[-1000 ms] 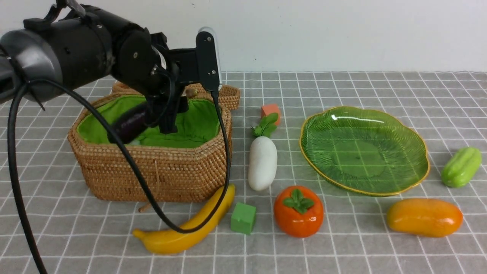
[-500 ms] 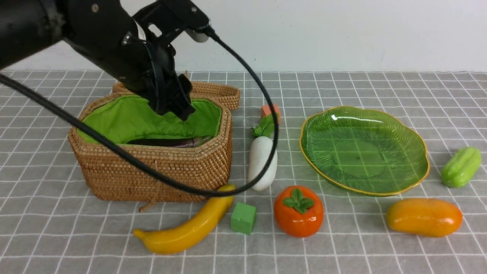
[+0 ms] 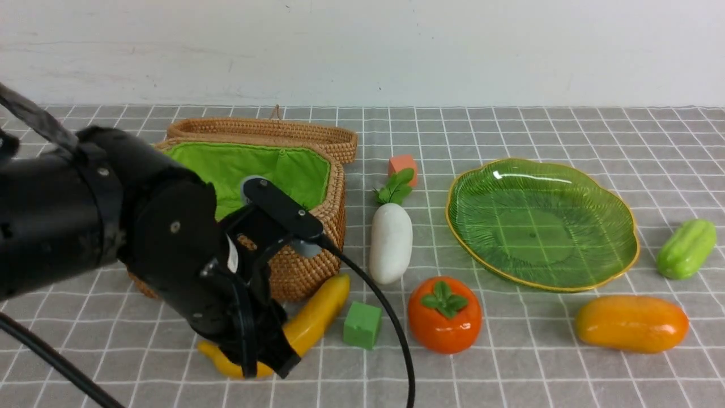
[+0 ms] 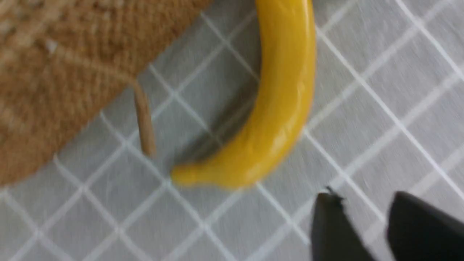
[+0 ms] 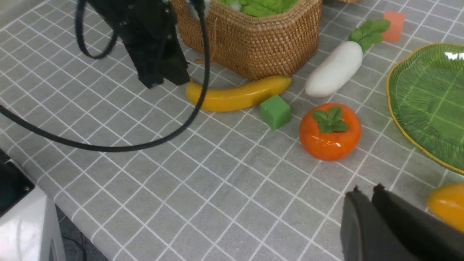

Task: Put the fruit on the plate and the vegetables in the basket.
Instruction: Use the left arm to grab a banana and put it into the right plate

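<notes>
My left gripper [image 3: 267,369] [image 4: 364,203] hangs low over the cloth beside the stem end of the yellow banana [image 3: 317,306] [image 4: 282,108], open with nothing between its fingers. The banana lies against the front of the wicker basket [image 3: 306,266] [image 5: 253,43]. The persimmon [image 3: 444,317] and the mango [image 3: 631,324] lie in front of the green plate [image 3: 544,226]. A white radish [image 3: 391,243] lies between basket and plate, and the green gourd [image 3: 686,249] lies right of the plate. My right gripper [image 5: 367,190] is shut and empty, hovering near the mango [image 5: 447,206].
A small green cube [image 3: 362,324] sits between banana and persimmon. An orange cube [image 3: 402,166] stands behind the radish leaves. The basket's lid [image 3: 266,131] lies open behind it. The left arm's black cable [image 3: 385,317] loops over the cloth. A white box [image 5: 25,224] stands off the table's corner.
The left gripper let the eggplant go into the basket, then swung out and down to the cloth by the banana's stem end. Nothing else moved.
</notes>
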Controlling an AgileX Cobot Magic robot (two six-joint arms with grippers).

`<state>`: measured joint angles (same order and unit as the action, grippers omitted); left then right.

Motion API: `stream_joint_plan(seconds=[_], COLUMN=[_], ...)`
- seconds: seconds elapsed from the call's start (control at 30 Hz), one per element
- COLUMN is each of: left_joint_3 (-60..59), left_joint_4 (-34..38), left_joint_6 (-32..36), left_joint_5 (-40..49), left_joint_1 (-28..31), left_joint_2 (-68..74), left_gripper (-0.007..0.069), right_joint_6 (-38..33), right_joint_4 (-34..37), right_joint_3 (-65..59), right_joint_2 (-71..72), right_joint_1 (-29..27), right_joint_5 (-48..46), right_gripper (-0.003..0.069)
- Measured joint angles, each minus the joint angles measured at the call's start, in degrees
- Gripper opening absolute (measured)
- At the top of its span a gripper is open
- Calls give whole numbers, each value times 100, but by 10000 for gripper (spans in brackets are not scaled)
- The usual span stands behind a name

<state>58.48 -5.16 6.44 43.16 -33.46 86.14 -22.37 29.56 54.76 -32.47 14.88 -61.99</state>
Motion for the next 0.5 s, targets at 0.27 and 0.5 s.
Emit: stream_joint_plan(seconds=[0.27, 0.5], left_joint_3=[-215, -215], left_joint_4=[-399, -662], left_joint_6=[0, -13], left_joint_5=[-1021, -1337], left_joint_1=[0, 0], left_joint_2=[891, 1567], left_gripper=[532, 460], right_joint_6=[0, 0], right_joint_4=[248, 393], right_joint_3=[0, 0], right_joint_2=[0, 0], right_joint_1=[0, 0], right_joint_5=[0, -29], right_gripper=[51, 55])
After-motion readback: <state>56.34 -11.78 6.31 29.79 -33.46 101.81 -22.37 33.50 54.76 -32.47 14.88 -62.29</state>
